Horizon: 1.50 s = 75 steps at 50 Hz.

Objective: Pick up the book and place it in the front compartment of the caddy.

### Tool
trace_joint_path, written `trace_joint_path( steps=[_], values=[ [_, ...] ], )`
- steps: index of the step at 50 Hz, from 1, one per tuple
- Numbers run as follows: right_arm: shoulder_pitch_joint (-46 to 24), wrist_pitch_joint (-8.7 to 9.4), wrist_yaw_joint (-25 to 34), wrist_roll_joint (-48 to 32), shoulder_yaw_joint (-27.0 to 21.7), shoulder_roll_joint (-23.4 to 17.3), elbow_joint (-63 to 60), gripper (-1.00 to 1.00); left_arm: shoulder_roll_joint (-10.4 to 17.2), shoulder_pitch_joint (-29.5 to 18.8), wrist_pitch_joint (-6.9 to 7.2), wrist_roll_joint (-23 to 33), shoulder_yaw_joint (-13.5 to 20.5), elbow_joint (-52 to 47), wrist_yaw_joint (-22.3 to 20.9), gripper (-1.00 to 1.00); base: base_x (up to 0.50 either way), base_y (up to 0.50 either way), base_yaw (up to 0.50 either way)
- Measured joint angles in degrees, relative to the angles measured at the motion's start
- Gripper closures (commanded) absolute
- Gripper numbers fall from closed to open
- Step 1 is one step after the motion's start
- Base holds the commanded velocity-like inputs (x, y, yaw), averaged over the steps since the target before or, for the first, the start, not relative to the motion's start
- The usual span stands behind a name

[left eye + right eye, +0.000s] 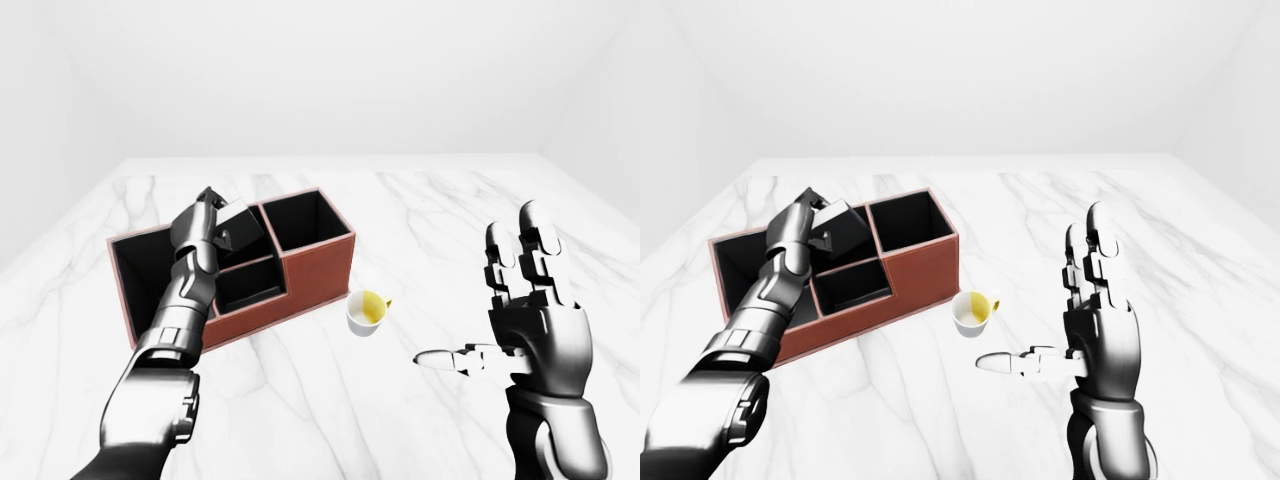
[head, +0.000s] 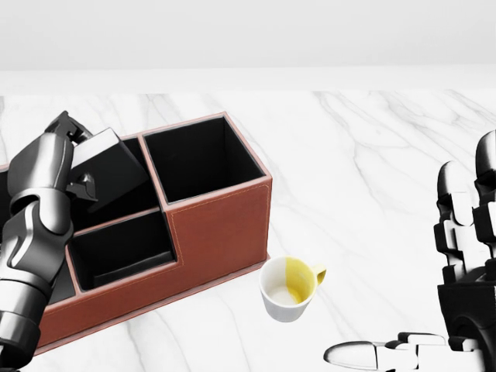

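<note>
Left hand [image 2: 68, 159]: fingers clenched round the book, holding it up over the caddy on the left side of the head view.
Book [image 2: 108, 167]: dark cover, tilted, one end pinched in the left fingers, the free end dipping into the compartment right under those fingers, the one next to the tall square bin.
Caddy [image 2: 221, 232]: reddish-brown leather with black insides, sitting on the table; its tall square bin is off to the right of the left fingers, a lower compartment sits below them in the head view.
Right hand [image 1: 525, 325]: released, fingers spread and pointing up, thumb stuck out sideways, holding nothing, well apart from the caddy.
Cup [image 2: 288, 289]: white with a yellow inside, upright, just beside the caddy's lower right corner, between the two hands.
Table [image 2: 372, 155]: white marble.
</note>
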Motion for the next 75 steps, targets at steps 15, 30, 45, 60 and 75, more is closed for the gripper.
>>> trace_joint_path(
  steps=[15, 30, 45, 60, 75],
  values=[
    [0.1, -0.26, 0.0, -0.2, 0.2, 0.1, 0.2, -1.0, -0.3, -0.6, 0.0, 3.0, -1.5, 0.5, 2.1, 0.99, 0.0, 0.0, -0.01],
    [-0.3, -0.53, -0.2, -0.4, 0.4, -0.1, 1.1, -0.99, -1.2, -1.9, 0.0, 13.4, -2.7, -0.9, 0.7, 0.99, 0.0, 0.0, -0.01],
    [-0.3, -0.07, -0.1, 0.1, -0.2, -0.1, 0.5, -0.99, -1.8, -3.6, -0.01, 16.1, -2.4, 1.5, 1.5, 1.0, 0.0, 0.0, -0.01],
    [-0.1, 0.09, 0.1, 0.4, -0.6, 0.1, -0.2, -0.99, -1.9, -4.7, -0.02, 14.8, -2.8, 4.6, 4.8, 0.99, 0.0, 0.0, -0.01],
    [0.1, 0.19, 0.3, 0.6, -0.8, 0.1, -0.6, -0.99, -1.9, -4.7, -0.01, 14.5, -3.1, 6.4, 8.5, -1.0, 0.0, 0.0, -0.01]
  ],
)
